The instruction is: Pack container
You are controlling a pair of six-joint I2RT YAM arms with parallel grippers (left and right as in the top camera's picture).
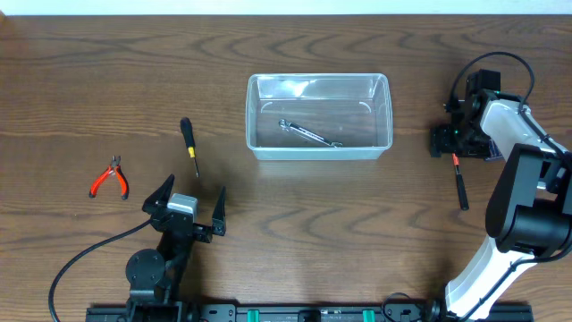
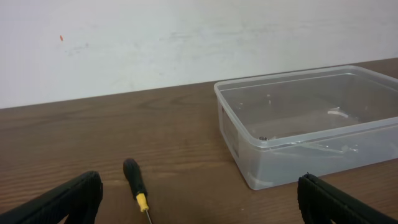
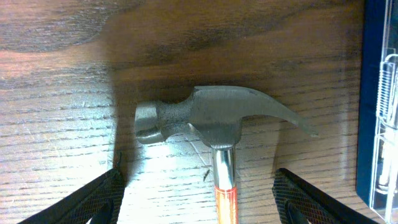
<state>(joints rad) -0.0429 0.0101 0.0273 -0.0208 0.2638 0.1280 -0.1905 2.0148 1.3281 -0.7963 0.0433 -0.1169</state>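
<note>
At about 3 o'clock on the table (image 1: pixel 340 233), the right pincer (image 1: pixel 444 141) hangs over a hammer (image 3: pixel 211 118). Its two black fingers (image 3: pixel 102 199) are spread wide, one on each side of the hammer's neck. They do not touch it, and bare wood shows between each finger and the shiny neck. The hammer lies flat. In the wrist view its grey head has a round face toward 9 o'clock and a pointy claw toward 3 o'clock. Below the head the neck turns orange. Seen from above, the long handle points toward 6 o'clock. Past the claw, at the 3 o'clock edge of the wrist view, is a blue thing (image 3: pixel 376 93). I cannot tell what it is.

Down at about 7 o'clock, the left pincer (image 1: pixel 195 188) is wide open too and holds nothing. Its fingers (image 2: pixel 62 202) sit at the bottom corners of its own view with table and a screwdriver showing between them. Just ahead of it, toward 12 o'clock, lies this screwdriver (image 1: pixel 188 139) with a black handle and a yellow band. Toward 9 o'clock from this pincer lie pliers (image 1: pixel 110 179) with red handles.

The container (image 1: pixel 319 78) sits near the middle of the table, a little toward 12 o'clock, well apart from both pincers. It is a clear box with round corners and a rim, open on top. A silver wrench (image 1: pixel 308 133) lies slanted on its bottom.
</note>
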